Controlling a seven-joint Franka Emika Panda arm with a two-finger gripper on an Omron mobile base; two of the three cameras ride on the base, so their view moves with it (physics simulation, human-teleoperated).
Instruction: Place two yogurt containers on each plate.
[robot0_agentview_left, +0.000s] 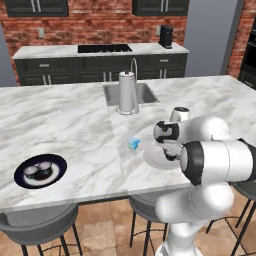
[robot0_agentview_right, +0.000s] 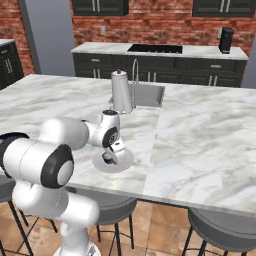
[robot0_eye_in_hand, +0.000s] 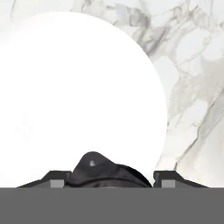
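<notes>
- Gripper (robot0_eye_in_hand: 106, 181) hangs low over the whitish plate (robot0_agentview_left: 152, 157) on the marble island counter (robot0_agentview_left: 65, 120), near the counter's front edge.
- In the hand view a dark round yogurt cup (robot0_eye_in_hand: 105, 173) sits between the two finger tips (robot0_eye_in_hand: 57, 180), against the bright plate surface. Fingers flank the cup closely on both sides. Cannot tell whether they press on it or stand just off it.
- Right base view shows the same dark cup (robot0_agentview_right: 108, 158) under the hand, over the pale plate (robot0_agentview_right: 125, 161); whether it rests on the plate or is lifted off it is unclear.
- Light blue boxy yogurt cup (robot0_agentview_left: 133, 144) stands on the bare counter just beside the whitish plate, on its left in the left base view, not on it.
- Dark navy plate (robot0_agentview_left: 56, 165) lies well apart, far left on the counter near the front edge. Two dark cups with pale tops (robot0_agentview_left: 38, 171) sit on it, side by side, touching or nearly so.
- Tall paper towel roll on a holder with a knob (robot0_agentview_left: 128, 93) stands upright by the sink (robot0_agentview_left: 146, 93), behind the whitish plate.
</notes>
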